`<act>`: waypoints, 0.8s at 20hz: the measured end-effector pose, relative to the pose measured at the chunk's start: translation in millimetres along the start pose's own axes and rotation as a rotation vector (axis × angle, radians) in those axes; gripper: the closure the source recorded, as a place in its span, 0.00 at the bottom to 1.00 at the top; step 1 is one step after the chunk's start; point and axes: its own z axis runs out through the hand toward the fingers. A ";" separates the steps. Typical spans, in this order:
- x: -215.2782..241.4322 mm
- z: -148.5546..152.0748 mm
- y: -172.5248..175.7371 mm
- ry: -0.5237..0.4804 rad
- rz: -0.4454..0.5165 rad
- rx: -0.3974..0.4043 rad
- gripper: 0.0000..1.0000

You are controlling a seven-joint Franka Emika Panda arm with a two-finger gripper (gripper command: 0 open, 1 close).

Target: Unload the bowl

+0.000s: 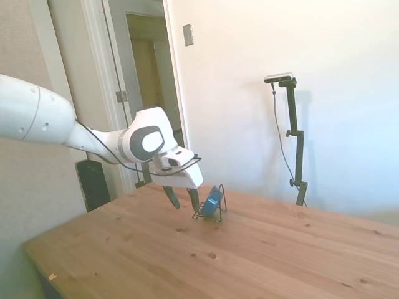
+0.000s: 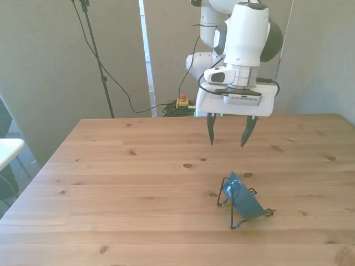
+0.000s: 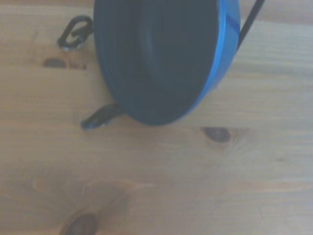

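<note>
I see the gripper [image 2: 228, 133] hanging above the wooden table [image 2: 111, 183], its two dark tapered fingers spread apart and holding nothing. The blue bowl [image 2: 244, 200], smooth, round and shallow, stands on edge, tilted in a thin black wire rack [image 2: 226, 191] near the table's middle, apart from the fingers.

Blurred throughout in the wrist view, with the bowl [image 3: 156, 58] cut off by the picture's edge and only short stubs of the wire rack [image 3: 100, 116] poking out from behind it. Too small in the side view to tell where the rack's wires meet the bowl's rim. Counter [image 2: 111, 183] cropped at the front view's near and side edges
</note>
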 end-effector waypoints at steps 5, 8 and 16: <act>26.6 -0.5 -31.1 0.036 0.021 -0.038 0.00; 41.7 1.6 -47.2 0.063 0.033 -0.063 0.00; 52.2 11.7 -96.7 0.100 0.069 -0.113 0.00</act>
